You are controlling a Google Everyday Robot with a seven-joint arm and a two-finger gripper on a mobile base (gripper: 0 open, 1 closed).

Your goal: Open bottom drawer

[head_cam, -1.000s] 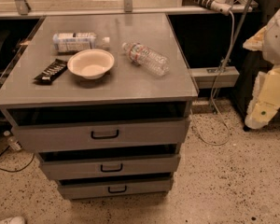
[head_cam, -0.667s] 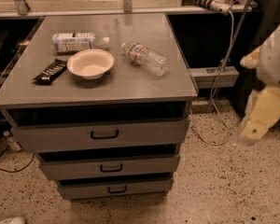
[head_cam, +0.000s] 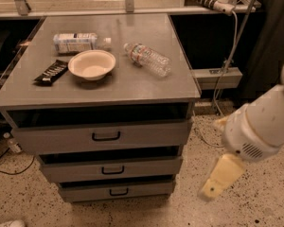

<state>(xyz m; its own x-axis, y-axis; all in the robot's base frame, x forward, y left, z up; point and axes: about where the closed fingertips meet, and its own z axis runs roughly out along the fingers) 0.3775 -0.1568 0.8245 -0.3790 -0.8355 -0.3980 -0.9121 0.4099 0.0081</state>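
The bottom drawer (head_cam: 146, 189) is the lowest of three grey drawers in the cabinet (head_cam: 189, 96), with a small black loop handle (head_cam: 119, 191) at its middle. Its flat front sits roughly in line with the fronts above, under a dark gap. My gripper (head_cam: 220, 176) hangs low over the floor to the right of the cabinet, at about the height of the lower drawers and well clear of the handle. The white arm (head_cam: 260, 124) comes in from the right edge.
On the cabinet top lie a white bowl (head_cam: 92, 64), a clear water bottle (head_cam: 147, 58), a white bottle (head_cam: 78, 42) and a dark snack bar (head_cam: 51, 72). The middle drawer (head_cam: 146, 166) and tall top drawer (head_cam: 146, 134) sit above. A cable (head_cam: 229, 56) hangs at the right. Speckled floor (head_cam: 180, 212) lies in front.
The arm has swung down and to the left, bringing the gripper from the right edge toward the cabinet's lower right side. The drawers and the things on top have not moved.
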